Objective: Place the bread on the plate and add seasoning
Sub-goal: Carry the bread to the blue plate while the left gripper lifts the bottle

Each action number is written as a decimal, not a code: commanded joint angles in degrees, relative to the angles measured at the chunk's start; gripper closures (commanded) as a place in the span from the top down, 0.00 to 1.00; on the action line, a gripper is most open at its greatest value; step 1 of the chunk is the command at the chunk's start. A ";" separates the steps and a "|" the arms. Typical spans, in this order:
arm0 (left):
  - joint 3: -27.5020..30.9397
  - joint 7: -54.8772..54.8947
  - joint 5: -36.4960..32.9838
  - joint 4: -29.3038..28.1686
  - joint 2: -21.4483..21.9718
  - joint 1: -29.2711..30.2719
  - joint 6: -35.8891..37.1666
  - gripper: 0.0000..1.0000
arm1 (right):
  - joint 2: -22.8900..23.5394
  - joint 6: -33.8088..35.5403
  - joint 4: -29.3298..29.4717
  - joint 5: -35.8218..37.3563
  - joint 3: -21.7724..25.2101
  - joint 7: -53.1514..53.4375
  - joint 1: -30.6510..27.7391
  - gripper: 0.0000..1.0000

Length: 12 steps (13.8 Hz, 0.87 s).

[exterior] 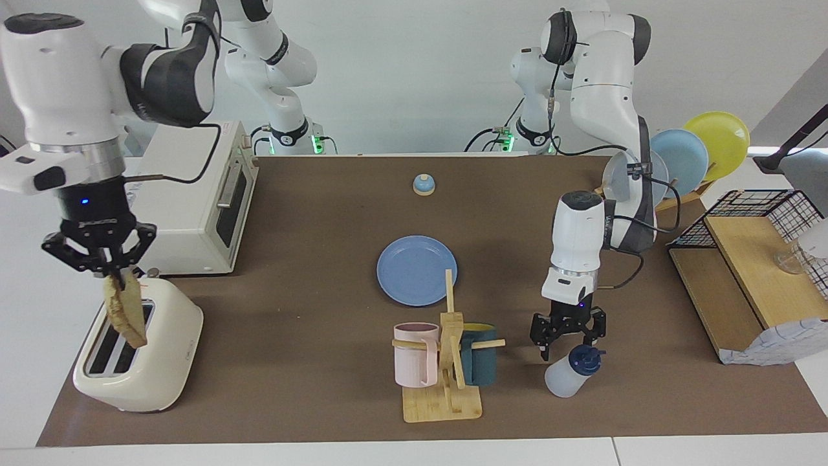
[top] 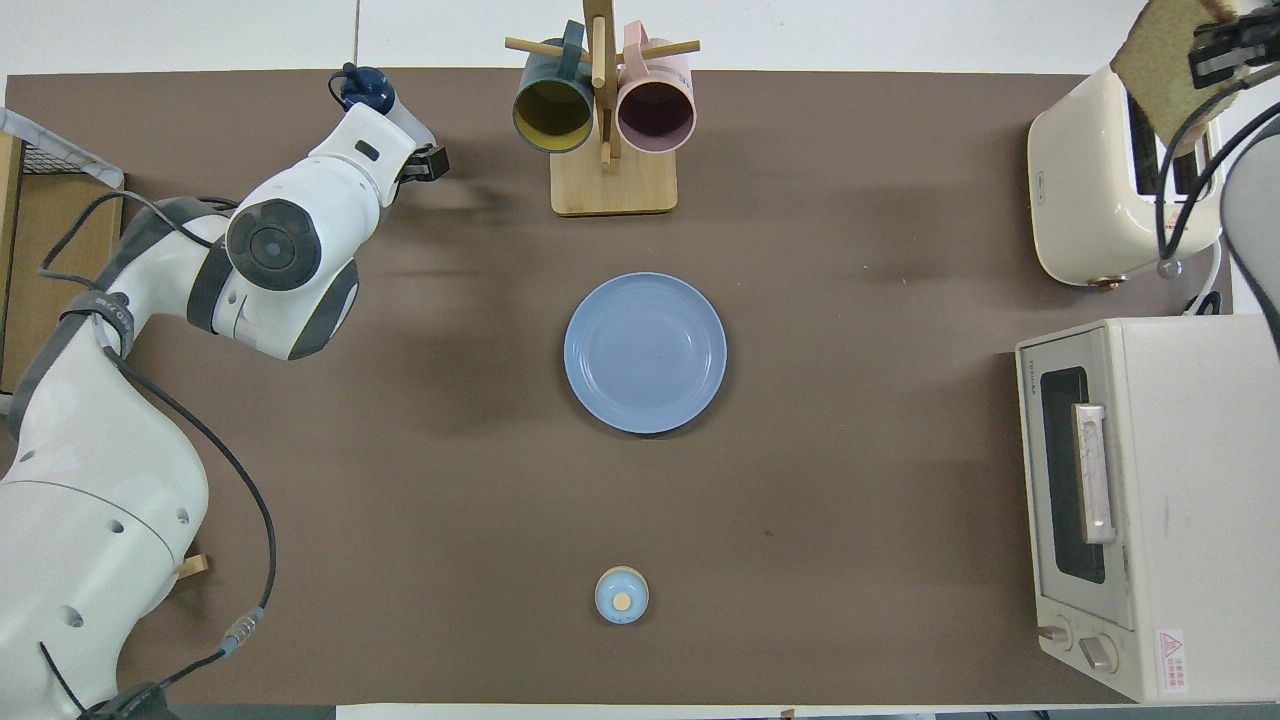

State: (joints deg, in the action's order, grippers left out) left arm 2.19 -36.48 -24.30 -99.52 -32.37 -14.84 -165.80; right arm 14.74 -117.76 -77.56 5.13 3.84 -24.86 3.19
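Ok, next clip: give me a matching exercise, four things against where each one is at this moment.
Things:
1. bread
2. seasoning
3. plate
4. bell

Places:
A. lying bare at mid-table
B. tilted under the left gripper, beside the mug rack
C. held by the right gripper above the toaster
D. nearer to the robots than the plate

Pairs: 1-C, 2-B, 3-A, 4-D

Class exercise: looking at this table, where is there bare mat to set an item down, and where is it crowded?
Bare mat lies between the plate and the bell, and between plate and oven. It is crowded around the mug rack, where the left gripper hovers by the seasoning, and at the toaster.
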 commanded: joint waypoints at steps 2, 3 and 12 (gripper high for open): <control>2.47 -1.57 -1.46 2.92 -1.90 -2.21 -1.10 1.00 | -2.87 8.25 -0.84 -2.30 -1.20 14.24 6.29 0.00; 2.47 -1.66 -1.46 3.10 -2.16 -2.30 -1.01 1.00 | -3.31 8.94 -1.02 -3.45 -1.64 18.84 7.87 0.00; 2.47 -1.57 -1.46 5.04 -3.57 -2.48 -1.10 1.00 | -11.66 -8.53 -26.67 -15.33 -2.52 46.70 19.56 0.00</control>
State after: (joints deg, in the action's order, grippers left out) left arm 3.31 -36.62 -24.44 -96.17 -34.34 -16.49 -165.90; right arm 5.99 -122.90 -98.32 -8.73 1.39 13.81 20.21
